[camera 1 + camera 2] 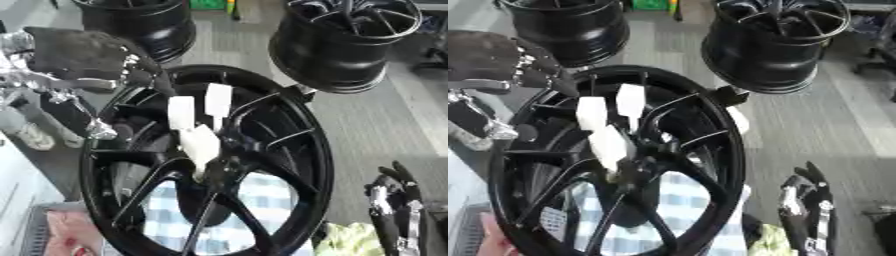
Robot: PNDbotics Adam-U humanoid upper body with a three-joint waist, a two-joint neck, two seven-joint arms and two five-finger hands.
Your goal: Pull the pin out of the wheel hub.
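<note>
A large black wheel hub [297, 150] stands tilted in the middle of both views, its spokes facing me. A white pin [201, 145] sticks out of its centre, and two flat white tabs [218, 100] stand just above it. My left hand [79, 55] comes in from the upper left, its fingers [546, 75] open over the rim's upper left edge, close to the white tabs. My right hand [394, 200] rests open at the lower right, fingers up, holding nothing and apart from the wheel.
Two more black wheels stand at the back, one at the left [144, 25] and one at the right [350, 45]. A blue-and-white checked cloth [258, 200] shows through the spokes. A yellow-green rag [350, 242] lies at the bottom right, and a grey basket [39, 225] with something pink sits at the bottom left.
</note>
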